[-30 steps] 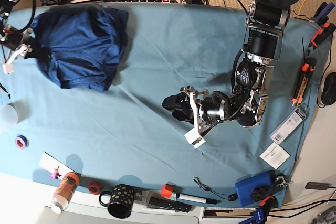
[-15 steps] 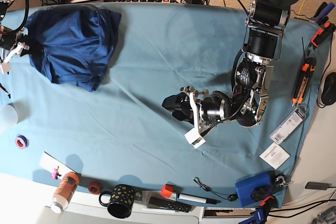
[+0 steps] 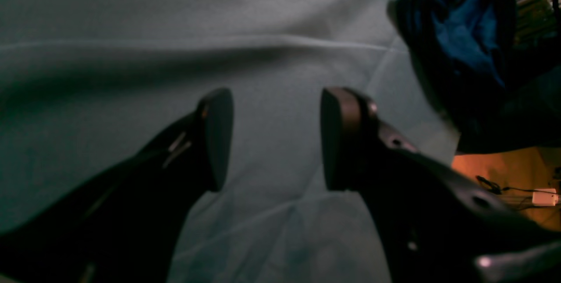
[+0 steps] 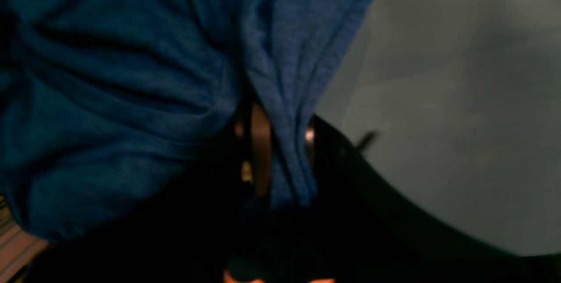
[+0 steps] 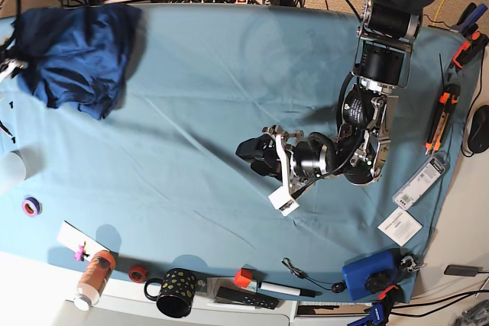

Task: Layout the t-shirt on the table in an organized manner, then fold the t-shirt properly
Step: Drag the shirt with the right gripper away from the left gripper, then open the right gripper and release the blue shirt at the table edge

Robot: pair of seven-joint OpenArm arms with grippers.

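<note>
Layout stage, before any fold. The t-shirt (image 5: 72, 51) hung bunched at the far corner of the table (image 5: 199, 89), on the base view's left, gathered into loose vertical pleats rather than spread flat. The right gripper (image 4: 280, 160) was closed on a pinch of its fabric, a narrow fold passing between the jaws in the right wrist view; in the base view this gripper lay at the frame's left edge and was barely visible. The left gripper (image 3: 274, 138) stood well apart from the garment, near the table's middle, its jaws about half open and holding nothing, with bare table cloth showing between the two dark pads.

Judged step: one-handed carrying or shaking-out of the shirt, with spreading not yet done. The next move probably called for carrying the shirt further left and letting go of it at the table's far-left corner.

Materials: the shirt was a dark navy heathered knit, soft and limp, plain, and it creased deeply where gathered. The table cover was a smooth light teal cloth with faint long creases. The gripper pads were flat, dark and rounded at the tip. Small clutter lined the near edge, including a spotted mug (image 5: 174, 292) and a bottle (image 5: 93, 279).
</note>
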